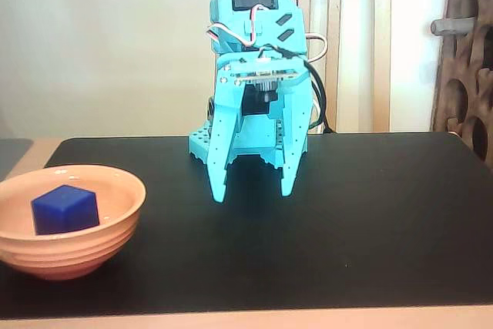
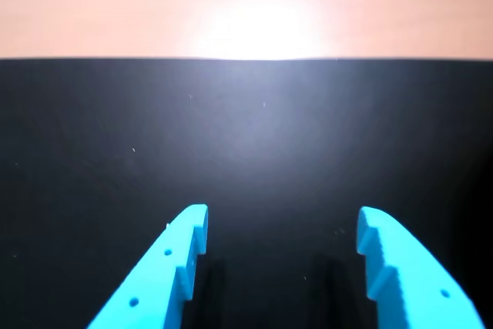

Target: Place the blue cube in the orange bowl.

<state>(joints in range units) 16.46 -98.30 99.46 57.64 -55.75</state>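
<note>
- The small deep-blue cube lies inside the wide, glossy peach-orange ridged bowl, resting on the bowl's floor a little left of centre in the fixed view, one corner edge turned toward the camera
- The bowl stands at the near left corner of the black mat-covered worktop in the fixed view, its left rim cut off by the picture edge
- The turquoise plastic two-finger claw hangs over the middle of the worktop, well apart from the bowl and to its right in the fixed view, fingers pointing down
- The claw's fingers are spread wide apart with nothing between them; in the wrist view only bare black surface shows in the gap
- The fingertips sit just above the mat; whether they touch it I cannot tell
- In the wrist view the mat ends in a straight edge, with a strip of pale wooden surface beyond it, washed out by a bright glare in the middle
- Behind the arm in the fixed view are a cream wall and a dark brown carved panel at the right edge
</note>
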